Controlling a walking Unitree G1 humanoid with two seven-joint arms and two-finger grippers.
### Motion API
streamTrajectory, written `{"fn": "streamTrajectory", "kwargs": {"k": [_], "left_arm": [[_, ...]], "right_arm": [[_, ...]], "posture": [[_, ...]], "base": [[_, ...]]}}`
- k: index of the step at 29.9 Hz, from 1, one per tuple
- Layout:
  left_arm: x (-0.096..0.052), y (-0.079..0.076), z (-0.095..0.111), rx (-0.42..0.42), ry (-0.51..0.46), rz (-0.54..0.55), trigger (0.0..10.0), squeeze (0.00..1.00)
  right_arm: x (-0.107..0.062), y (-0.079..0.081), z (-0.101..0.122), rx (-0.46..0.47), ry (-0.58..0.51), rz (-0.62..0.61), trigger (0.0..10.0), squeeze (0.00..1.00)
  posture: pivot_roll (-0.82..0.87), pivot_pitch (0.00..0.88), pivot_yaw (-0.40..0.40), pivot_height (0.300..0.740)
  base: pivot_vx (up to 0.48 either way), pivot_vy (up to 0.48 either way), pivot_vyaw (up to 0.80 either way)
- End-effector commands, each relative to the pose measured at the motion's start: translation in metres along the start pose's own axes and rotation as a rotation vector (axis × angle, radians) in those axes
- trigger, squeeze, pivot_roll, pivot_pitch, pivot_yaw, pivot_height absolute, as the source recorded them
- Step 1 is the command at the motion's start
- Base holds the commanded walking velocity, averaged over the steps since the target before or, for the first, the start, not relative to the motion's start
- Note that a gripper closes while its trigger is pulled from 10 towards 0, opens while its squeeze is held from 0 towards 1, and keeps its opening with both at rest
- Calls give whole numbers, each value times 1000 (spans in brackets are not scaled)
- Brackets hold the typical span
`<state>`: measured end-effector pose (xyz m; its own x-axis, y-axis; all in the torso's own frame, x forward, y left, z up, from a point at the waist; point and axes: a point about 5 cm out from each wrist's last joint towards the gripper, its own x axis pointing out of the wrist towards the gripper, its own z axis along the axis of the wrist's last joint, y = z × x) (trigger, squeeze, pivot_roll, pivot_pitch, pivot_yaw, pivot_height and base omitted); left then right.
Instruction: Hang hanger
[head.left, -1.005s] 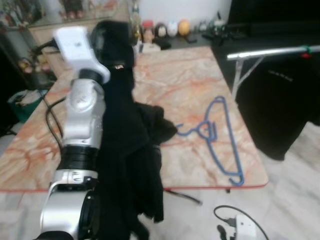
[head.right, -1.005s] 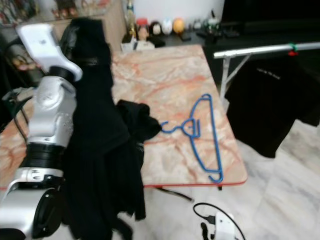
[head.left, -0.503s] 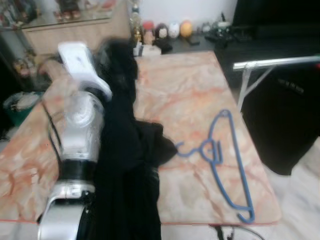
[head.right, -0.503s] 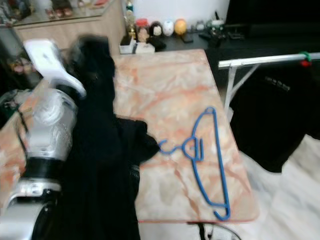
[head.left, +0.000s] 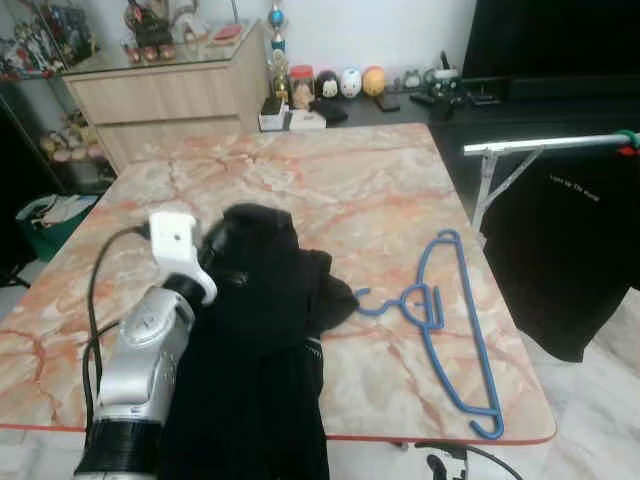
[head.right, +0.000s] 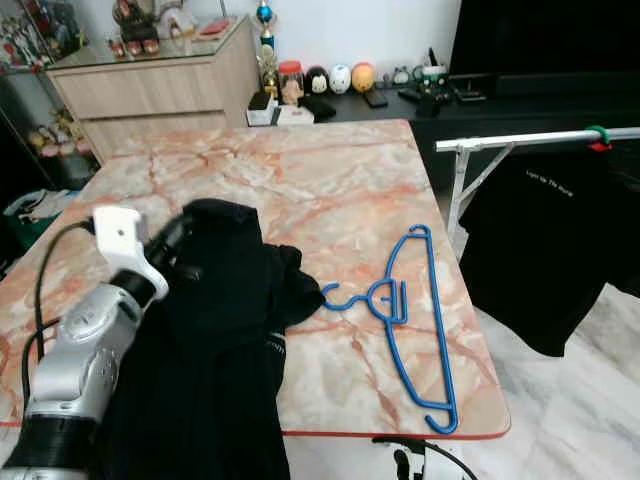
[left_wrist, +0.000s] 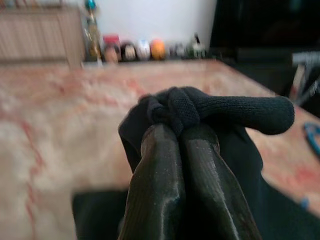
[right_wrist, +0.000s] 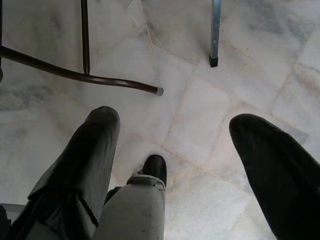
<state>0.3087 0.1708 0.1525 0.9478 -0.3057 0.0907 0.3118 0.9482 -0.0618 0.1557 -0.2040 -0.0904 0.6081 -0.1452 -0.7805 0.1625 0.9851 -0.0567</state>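
A blue plastic hanger (head.left: 445, 320) lies flat on the marble table (head.left: 330, 190) near its right edge, hook towards the middle. My left gripper (left_wrist: 180, 132) is shut on a black garment (head.left: 255, 330), pinching a fold of its knit fabric (left_wrist: 225, 110) low over the table's front left. The garment drapes down beside my left arm (head.left: 145, 360) and hangs past the table's front edge. My right gripper (right_wrist: 175, 135) hangs open above the floor beside the table legs.
A metal clothes rail (head.left: 545, 145) stands right of the table with a black T-shirt (head.left: 570, 250) hanging from it. A wooden cabinet (head.left: 160, 95) and small figurines (head.left: 350, 80) stand beyond the far edge. A cable loops from my right gripper above the floor.
My left arm has come down from a raised position, lowering the black garment onto the table's front left. The camera has shifted too. The hanger has stayed put.
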Motion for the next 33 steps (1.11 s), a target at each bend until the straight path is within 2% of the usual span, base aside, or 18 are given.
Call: {"fn": "streamTrajectory", "kwargs": {"k": [1, 3, 4, 5, 6, 18, 23, 27, 29, 31, 32, 33], "left_arm": [[-4, -5, -4, 24, 32, -44, 10000, 0], [-6, -7, -9, 16, 48, -62, 10000, 0], [-7, -8, -12, 5, 51, -58, 10000, 463], [-7, -8, -12, 5, 51, -58, 10000, 463], [-7, -7, -11, -2, 45, -51, 10000, 1000], [-11, -4, 5, -9, 21, -64, 10000, 1000], [-17, 2, 15, 40, 33, -126, 10000, 1000], [-21, 6, 14, 63, 56, -147, 10000, 1000], [-23, 13, 12, 68, 59, -113, 10000, 1000], [-26, 27, 10, 48, 43, -7, 10000, 1000], [-26, 27, 10, 48, 43, -7, 10000, 1000], [-30, 41, 7, 59, 31, 108, 10000, 1000]], "right_arm": [[0, 3, 0, -6, 3, 12, 10000, 0], [0, 3, 0, -7, 4, 12, 10000, 0], [0, 3, 0, -8, 4, 13, 10000, 0], [0, 3, 0, -8, 4, 13, 10000, 0], [0, 2, -1, -10, 5, 14, 10000, 0], [0, 2, -1, -14, 4, 15, 10000, 0], [0, 2, 0, -14, 3, 16, 10000, 0], [0, 2, 0, -15, 2, 15, 10000, 0], [0, 2, 1, -14, 1, 15, 10000, 0], [0, 2, 1, -13, 0, 13, 10000, 0], [0, 2, 1, -13, 0, 13, 10000, 0], [0, 2, 1, -13, 0, 13, 10000, 0]], "posture": [[54, 0, 76, 740], [56, 0, 76, 740], [58, 0, 74, 740], [58, 0, 74, 740], [59, 0, 73, 740], [62, 0, 71, 740], [67, 0, 70, 740], [69, 0, 70, 740], [69, 0, 70, 740], [69, 0, 70, 740], [69, 0, 70, 740], [68, 0, 69, 740]], "base": [[0, 0, 0], [0, 0, 0], [0, 0, 0], [0, 0, 0], [0, 0, 0], [0, 0, 0], [0, 0, 0], [0, 0, 0], [0, 0, 0], [0, 0, 0], [0, 0, 0], [0, 0, 0]]}}
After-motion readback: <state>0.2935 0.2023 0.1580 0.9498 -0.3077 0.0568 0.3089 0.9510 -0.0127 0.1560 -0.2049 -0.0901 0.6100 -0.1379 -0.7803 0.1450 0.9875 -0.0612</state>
